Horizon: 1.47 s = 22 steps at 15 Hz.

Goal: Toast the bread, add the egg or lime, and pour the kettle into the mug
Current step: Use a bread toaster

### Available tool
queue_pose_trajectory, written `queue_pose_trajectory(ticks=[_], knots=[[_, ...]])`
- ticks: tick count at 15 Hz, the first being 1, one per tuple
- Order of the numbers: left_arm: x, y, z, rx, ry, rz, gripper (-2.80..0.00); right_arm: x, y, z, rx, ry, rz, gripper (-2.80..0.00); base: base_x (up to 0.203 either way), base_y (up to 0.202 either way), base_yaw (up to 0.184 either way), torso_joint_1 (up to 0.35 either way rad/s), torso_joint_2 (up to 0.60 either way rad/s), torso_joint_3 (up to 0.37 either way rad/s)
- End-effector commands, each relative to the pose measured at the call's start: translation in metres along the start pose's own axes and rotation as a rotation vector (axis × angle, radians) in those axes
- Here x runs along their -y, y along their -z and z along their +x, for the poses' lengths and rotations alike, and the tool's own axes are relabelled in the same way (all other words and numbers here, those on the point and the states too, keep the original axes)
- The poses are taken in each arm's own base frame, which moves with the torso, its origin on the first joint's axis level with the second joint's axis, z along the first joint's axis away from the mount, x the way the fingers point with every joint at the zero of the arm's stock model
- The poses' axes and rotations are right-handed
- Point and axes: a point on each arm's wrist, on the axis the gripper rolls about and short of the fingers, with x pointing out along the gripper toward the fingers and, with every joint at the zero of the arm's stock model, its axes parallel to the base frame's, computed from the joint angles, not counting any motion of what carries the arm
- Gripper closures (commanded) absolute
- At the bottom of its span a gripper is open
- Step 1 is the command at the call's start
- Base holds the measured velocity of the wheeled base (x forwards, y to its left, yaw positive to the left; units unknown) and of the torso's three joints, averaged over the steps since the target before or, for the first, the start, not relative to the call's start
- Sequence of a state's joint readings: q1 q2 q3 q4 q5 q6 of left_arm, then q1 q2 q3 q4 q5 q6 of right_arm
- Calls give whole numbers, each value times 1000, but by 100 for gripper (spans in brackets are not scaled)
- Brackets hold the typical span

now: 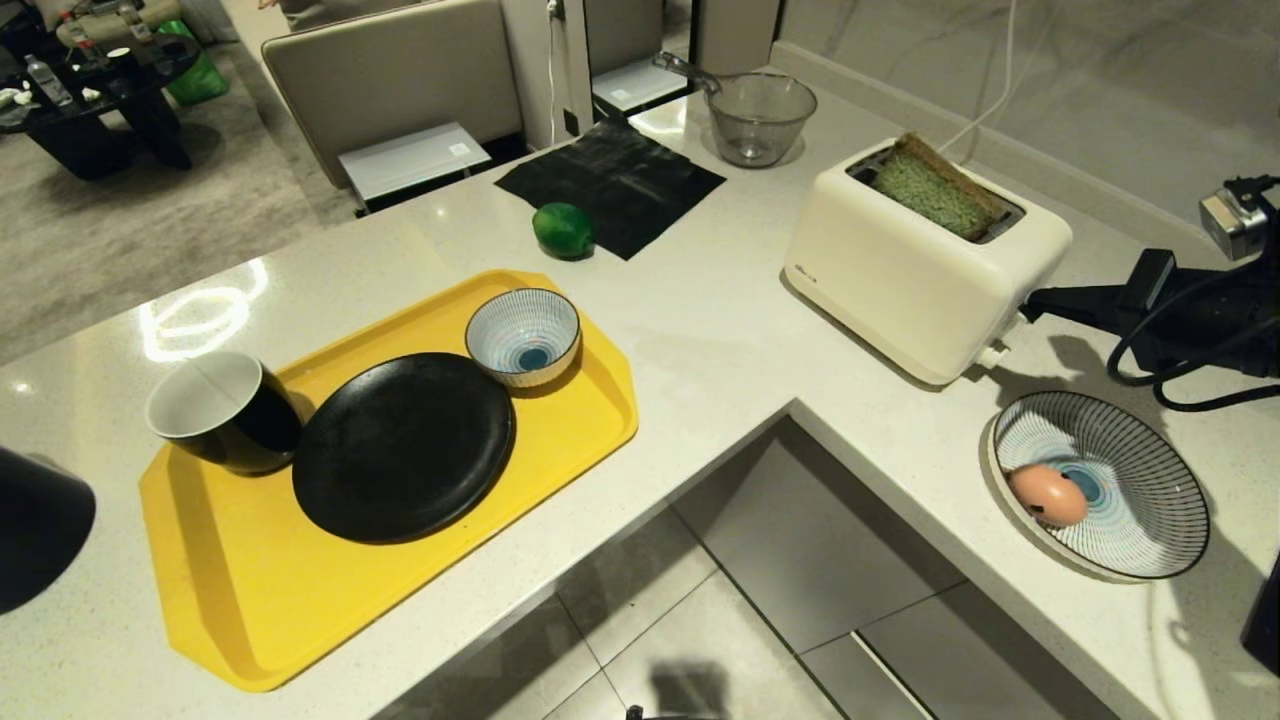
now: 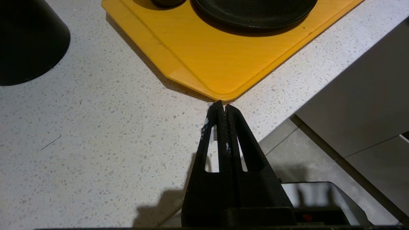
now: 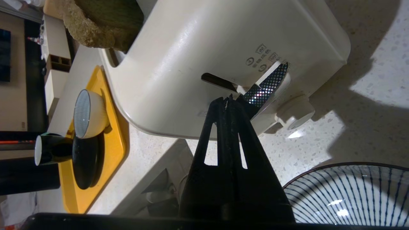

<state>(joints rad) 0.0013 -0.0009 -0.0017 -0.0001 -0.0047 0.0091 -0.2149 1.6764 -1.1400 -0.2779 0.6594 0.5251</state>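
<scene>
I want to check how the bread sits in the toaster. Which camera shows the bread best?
The head view: the bread stands in the toaster slot, its green face and brown crust sticking out above the top. The right wrist view catches only a crusty corner at the picture's edge. The left wrist view shows none of it.

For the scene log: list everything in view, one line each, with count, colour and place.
bread: 1, green, tan crust, in toaster slot
toaster: 1, cream, right counter
egg: 1, pinkish, in striped dish
striped dish: 1, blue-white, beside toaster
lime: 1, green, beside black mat
black mat: 1, back counter
glass bowl: 1, clear, back counter
tray: 1, yellow, left counter
mug: 1, black, on tray
plate: 1, black, on tray
striped bowl: 1, on tray
kettle: 1, black, left edge
left gripper: shut, near tray corner
right gripper: shut, at toaster lever
</scene>
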Motion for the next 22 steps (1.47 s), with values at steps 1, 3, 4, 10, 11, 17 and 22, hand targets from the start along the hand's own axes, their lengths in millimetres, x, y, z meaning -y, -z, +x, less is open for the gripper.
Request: queue_pose_trajectory(ticks=[1, 3, 4, 10, 11, 17, 22], knots=[[0, 0, 0, 0, 0, 0, 0, 5, 2, 4, -12, 7, 10, 0, 0, 0, 0, 0, 0, 0], [0, 0, 0, -1, 0, 0, 0, 8, 4, 6, -19, 11, 15, 0, 0, 0, 0, 0, 0, 0], [0, 0, 0, -1, 0, 0, 0, 9, 5, 7, -23, 13, 18, 0, 0, 0, 0, 0, 0, 0], [0, 0, 0, -1, 0, 0, 0, 13, 7, 10, -8, 6, 4, 0, 0, 0, 0, 0, 0, 0], [0, 0, 0, 0, 0, 0, 0, 13, 8, 10, -9, 7, 4, 0, 0, 0, 0, 0, 0, 0], [0, 0, 0, -1, 0, 0, 0, 16, 10, 11, -17, 11, 13, 0, 0, 0, 0, 0, 0, 0], [0, 0, 0, 0, 0, 0, 0, 17, 11, 11, -21, 15, 18, 0, 0, 0, 0, 0, 0, 0]])
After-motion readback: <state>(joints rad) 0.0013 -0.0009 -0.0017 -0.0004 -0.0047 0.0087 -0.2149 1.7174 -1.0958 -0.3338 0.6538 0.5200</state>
